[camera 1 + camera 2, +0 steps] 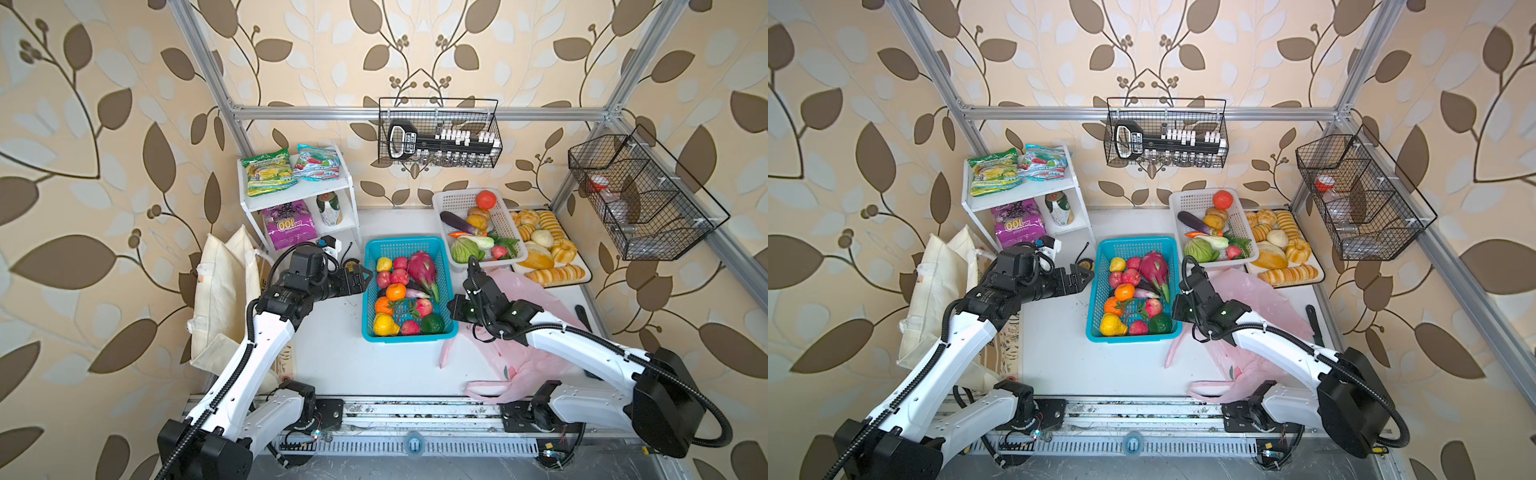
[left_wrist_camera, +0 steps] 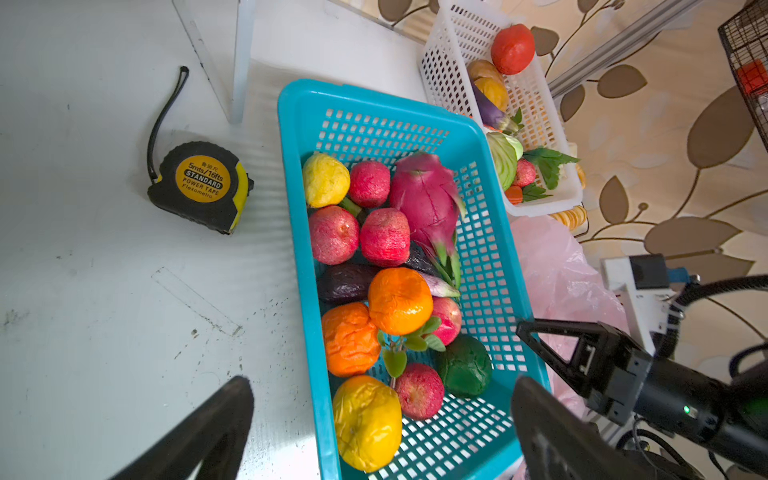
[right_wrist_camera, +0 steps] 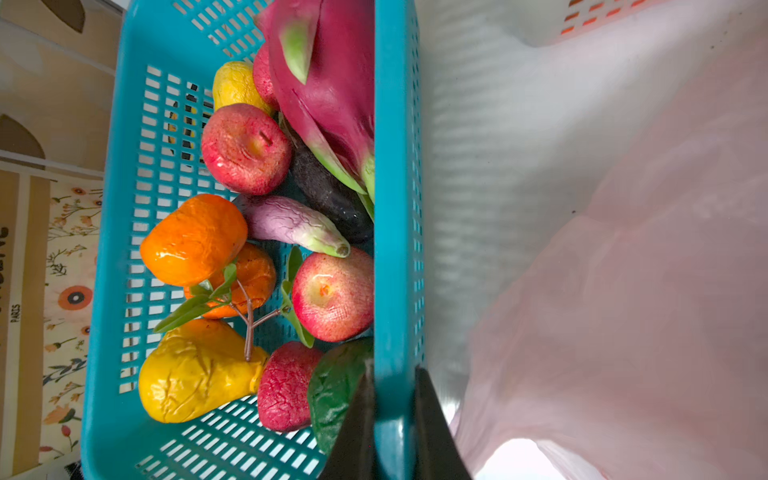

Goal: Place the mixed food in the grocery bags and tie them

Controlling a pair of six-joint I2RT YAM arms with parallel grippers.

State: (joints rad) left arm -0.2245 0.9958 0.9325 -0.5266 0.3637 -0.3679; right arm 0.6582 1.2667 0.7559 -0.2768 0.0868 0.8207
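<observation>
R claw [image 3: 392, 374] clamps teal basket [image 3: 397, 166] rim

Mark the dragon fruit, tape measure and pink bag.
Dragon fruit [image 2: 424, 199]: left wrist view, middle of its magenta body.
Tape measure [image 2: 202, 183]: left wrist view, its round yellow label.
Pink bag [image 3: 623, 311]: right wrist view, a smooth stretch of film.

Left arm [image 1: 270, 336]: elbow bent, forearm roughly level and stretched out ahead of the shoulder. Left gripper [image 1: 365, 276]: jaws spread wide, with one finger [image 2: 216, 424] at each side of my wrist view.

Right arm [image 1: 582, 345]: reaching low, wrist bent downward. Right gripper [image 3: 394, 374]: jaws drawn close, with the wall of the teal basket [image 3: 395, 166] pinched between my two fingertips, one finger inside it and one outside.

The two grippers face each other, well apart.
</observation>
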